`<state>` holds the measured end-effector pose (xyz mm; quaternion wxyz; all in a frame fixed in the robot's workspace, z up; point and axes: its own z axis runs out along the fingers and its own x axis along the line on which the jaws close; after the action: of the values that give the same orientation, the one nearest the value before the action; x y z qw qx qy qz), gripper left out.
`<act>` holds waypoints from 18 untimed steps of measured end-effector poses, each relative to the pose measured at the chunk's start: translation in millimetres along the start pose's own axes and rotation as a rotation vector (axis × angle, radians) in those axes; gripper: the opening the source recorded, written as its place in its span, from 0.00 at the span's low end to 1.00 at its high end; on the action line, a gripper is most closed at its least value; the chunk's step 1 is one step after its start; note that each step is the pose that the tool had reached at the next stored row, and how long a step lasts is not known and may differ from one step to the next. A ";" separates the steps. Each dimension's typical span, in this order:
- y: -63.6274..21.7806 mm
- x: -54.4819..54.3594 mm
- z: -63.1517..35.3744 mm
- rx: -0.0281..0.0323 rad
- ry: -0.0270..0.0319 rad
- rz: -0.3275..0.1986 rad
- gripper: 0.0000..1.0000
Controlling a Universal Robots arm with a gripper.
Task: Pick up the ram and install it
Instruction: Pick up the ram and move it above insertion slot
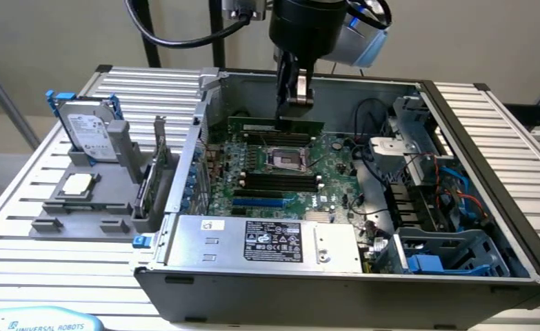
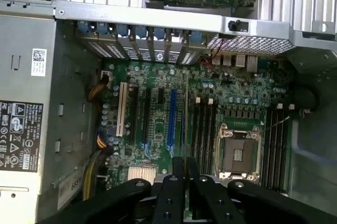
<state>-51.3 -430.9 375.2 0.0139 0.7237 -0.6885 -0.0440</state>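
Note:
The ram is a narrow green stick with dark chips. It hangs level above the far side of the motherboard, inside the open computer case. My gripper comes straight down onto the stick's top edge and is shut on it near its middle. In the wrist view the gripper has its fingers pressed close together high over the board, and the stick between them cannot be made out. Dark memory slots lie beside the processor socket, and the slots also lie on the near side of the socket.
A grey holder at the exterior view's left carries a hard drive, a silver processor chip and an upright green card. The power supply fills the case's near side. Cables and drive bays crowd the right. Case walls ring the board.

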 end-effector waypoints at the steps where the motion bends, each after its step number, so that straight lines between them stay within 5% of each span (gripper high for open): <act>1: -1.0 -4.6 1.3 0.0000 0.0000 0.000 0.13; 11: -12.1 -45.2 15.8 -0.0001 0.0001 0.000 0.13; 18: -22.4 -52.8 20.3 0.0003 -0.0006 0.009 0.13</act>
<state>-33.3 -376.2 355.5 0.0138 0.7205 -0.6919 -0.0441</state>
